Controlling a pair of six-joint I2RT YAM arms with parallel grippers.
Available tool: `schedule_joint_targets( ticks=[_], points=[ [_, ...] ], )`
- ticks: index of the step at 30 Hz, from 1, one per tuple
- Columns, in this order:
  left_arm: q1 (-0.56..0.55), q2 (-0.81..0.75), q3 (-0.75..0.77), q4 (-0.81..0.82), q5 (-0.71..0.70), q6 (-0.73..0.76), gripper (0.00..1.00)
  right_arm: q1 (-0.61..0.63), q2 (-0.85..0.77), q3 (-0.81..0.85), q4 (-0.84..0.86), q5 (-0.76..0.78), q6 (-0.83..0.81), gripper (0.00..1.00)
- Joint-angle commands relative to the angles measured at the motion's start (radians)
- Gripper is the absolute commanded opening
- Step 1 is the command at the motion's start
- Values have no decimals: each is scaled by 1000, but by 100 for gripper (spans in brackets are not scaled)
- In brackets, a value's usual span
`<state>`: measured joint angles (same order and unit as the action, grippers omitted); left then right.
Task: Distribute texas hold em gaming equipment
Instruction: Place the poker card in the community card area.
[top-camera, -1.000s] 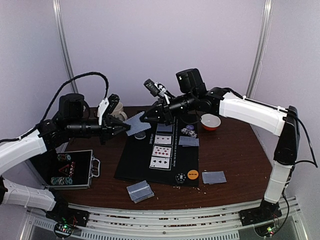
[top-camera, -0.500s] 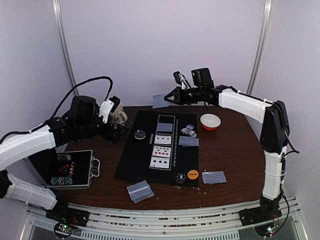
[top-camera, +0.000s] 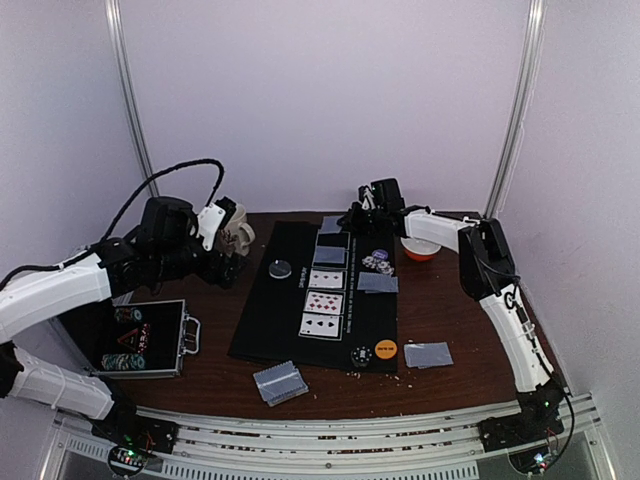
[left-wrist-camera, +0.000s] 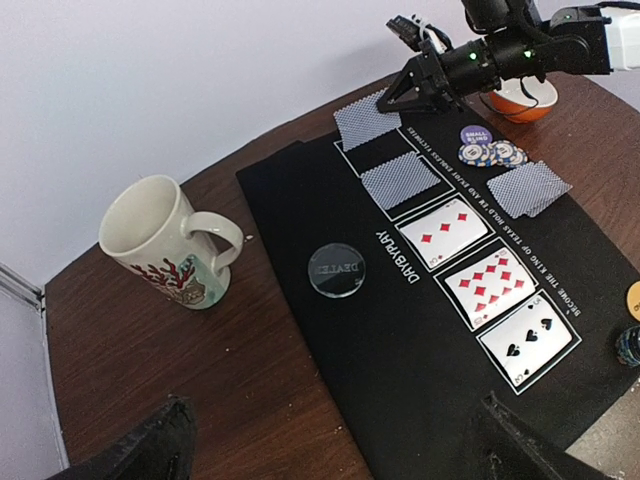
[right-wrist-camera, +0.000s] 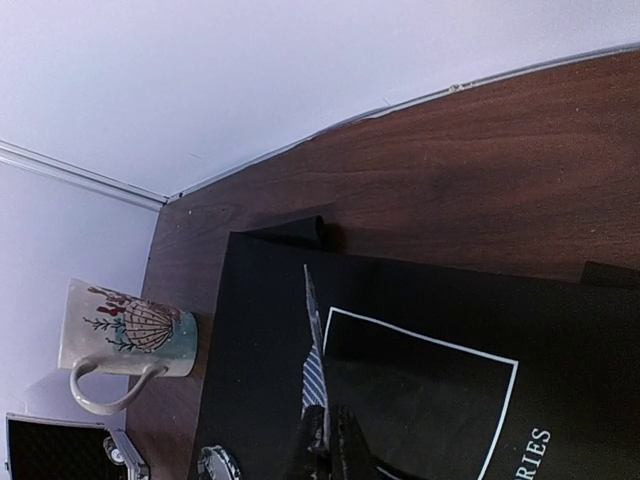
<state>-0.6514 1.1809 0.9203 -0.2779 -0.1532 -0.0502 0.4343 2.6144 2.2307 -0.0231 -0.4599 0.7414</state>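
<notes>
My right gripper (top-camera: 349, 218) (right-wrist-camera: 328, 425) is shut on one grey-backed playing card (top-camera: 332, 225) (right-wrist-camera: 315, 350), held on edge just over the empty far box of the black mat (top-camera: 270, 320). Below it on the mat lie a face-down card (top-camera: 331, 256) and three face-up cards (top-camera: 323, 301). My left gripper (top-camera: 228, 262) (left-wrist-camera: 335, 455) hangs open and empty above the mat's left edge, next to the white mug (left-wrist-camera: 165, 245). A clear dealer button (left-wrist-camera: 337, 270) lies on the mat ahead of it. Poker chips (top-camera: 377, 262) sit by a face-down pair (top-camera: 377, 283).
A red-and-white bowl (top-camera: 421, 245) stands at the far right. An open case of chips (top-camera: 140, 338) sits at the left. A card stack (top-camera: 280, 382) and a second pile (top-camera: 428, 354) lie near the front, with orange (top-camera: 386, 349) and dark (top-camera: 361, 355) buttons on the mat's near end.
Both grippers held the card over the mat's left side. My left gripper opened and pulled back; my right carried the card up and then down to the mat's far end.
</notes>
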Motion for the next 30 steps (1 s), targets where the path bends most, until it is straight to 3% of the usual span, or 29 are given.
schedule_joint_targets(
  ticks=[1,17,30],
  points=[
    [14,29,-1,59,-10,33,98,-12,45,82,40,-11,49,0],
    [45,60,-10,78,23,42,98,-35,187,204,-157,-98,-28,0],
    [52,69,-12,82,42,41,98,-36,199,238,-235,-42,-155,0]
  ],
)
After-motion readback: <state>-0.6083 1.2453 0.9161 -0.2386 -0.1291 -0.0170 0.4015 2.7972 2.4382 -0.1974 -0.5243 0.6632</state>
